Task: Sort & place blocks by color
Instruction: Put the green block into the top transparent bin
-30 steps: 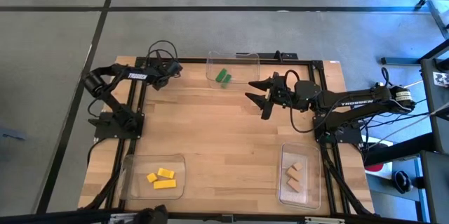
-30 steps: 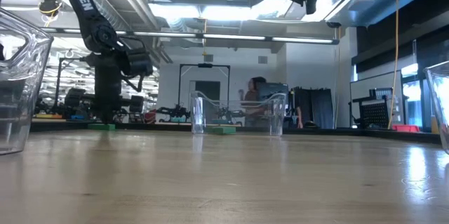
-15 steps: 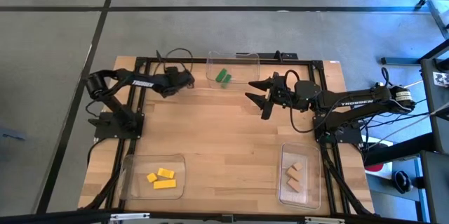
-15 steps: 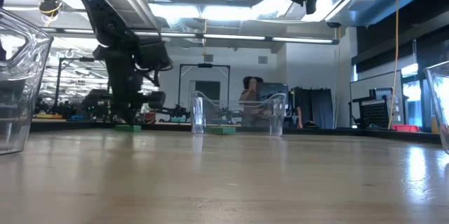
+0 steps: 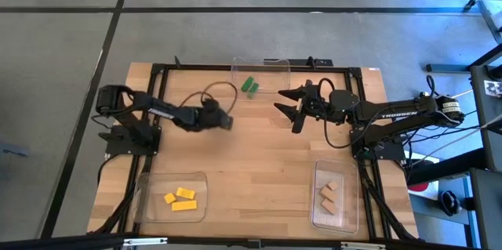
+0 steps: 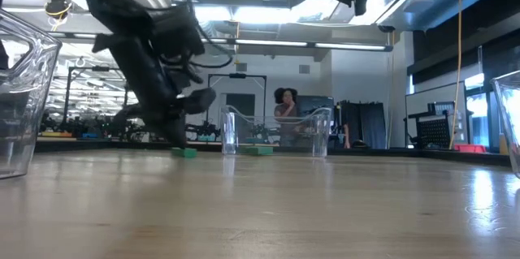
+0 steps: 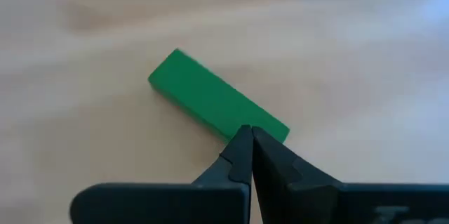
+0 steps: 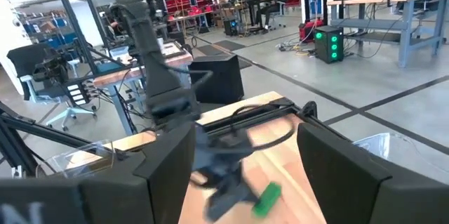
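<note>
One camera hangs overhead, looking straight down on the whole surface point(image 5: 259, 164). Another sits at surface level, looking across into the room. The left wrist camera is close above a green block point(image 7: 214, 104) at its shut pincer point(image 7: 245, 143) tips. The right wrist camera, higher, looks past its own pincer point(image 8: 242, 150) at that same block.

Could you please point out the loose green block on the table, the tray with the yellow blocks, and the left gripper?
loose green block point(image 7: 210, 102), left wrist view, middle of its top face.
yellow-block tray point(image 5: 149, 203), high view, bare floor near its left wall.
left gripper point(image 7: 247, 140), left wrist view, tips of the shut jaws.
</note>
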`<state>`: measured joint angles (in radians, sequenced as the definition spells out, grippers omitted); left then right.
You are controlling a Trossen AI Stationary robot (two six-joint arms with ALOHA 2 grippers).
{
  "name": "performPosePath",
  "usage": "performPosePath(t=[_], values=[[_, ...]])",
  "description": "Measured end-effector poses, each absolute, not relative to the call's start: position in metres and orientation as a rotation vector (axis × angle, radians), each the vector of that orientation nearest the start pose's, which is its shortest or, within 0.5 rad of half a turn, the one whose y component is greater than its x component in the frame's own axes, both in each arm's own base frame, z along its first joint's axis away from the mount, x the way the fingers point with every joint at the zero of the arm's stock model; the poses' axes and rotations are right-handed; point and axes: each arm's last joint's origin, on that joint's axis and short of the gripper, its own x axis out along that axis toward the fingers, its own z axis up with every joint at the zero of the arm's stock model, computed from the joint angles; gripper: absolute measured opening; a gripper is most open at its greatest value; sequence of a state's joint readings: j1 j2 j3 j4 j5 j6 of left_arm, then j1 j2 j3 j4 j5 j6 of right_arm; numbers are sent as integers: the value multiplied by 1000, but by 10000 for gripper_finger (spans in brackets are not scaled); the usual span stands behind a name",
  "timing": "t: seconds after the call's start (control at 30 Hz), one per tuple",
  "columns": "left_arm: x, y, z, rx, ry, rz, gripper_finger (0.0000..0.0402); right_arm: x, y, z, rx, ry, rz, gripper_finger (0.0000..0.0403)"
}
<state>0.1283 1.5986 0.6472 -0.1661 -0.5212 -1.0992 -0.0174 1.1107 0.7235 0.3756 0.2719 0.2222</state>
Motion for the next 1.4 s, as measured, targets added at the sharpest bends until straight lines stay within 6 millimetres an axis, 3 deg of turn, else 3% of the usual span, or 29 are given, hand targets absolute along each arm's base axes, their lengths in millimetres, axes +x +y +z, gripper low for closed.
performPosePath(t=[0.2,0.33,0.5,0.7,0.87,1.07,1.2,1.4], values=[[271,-12,123,-750,672,779,0,248,-12,302,212,-19,-289,252],[269,-47,124,-724,721,627,0,248,-12,302,212,-19,-289,252],[265,-67,125,-697,737,554,0,248,-12,302,202,-18,-289,252],[274,-64,145,-602,722,388,0,248,-12,302,197,-18,-289,252],[290,-48,170,-458,751,176,14,248,-12,302,198,-18,-289,252],[306,-23,193,-214,822,-9,88,248,-12,302,198,-18,-287,252],[311,-7,201,-77,817,-38,151,248,-12,302,198,-18,-287,252],[313,5,193,-48,858,-78,215,248,-12,302,202,-18,-287,252]])
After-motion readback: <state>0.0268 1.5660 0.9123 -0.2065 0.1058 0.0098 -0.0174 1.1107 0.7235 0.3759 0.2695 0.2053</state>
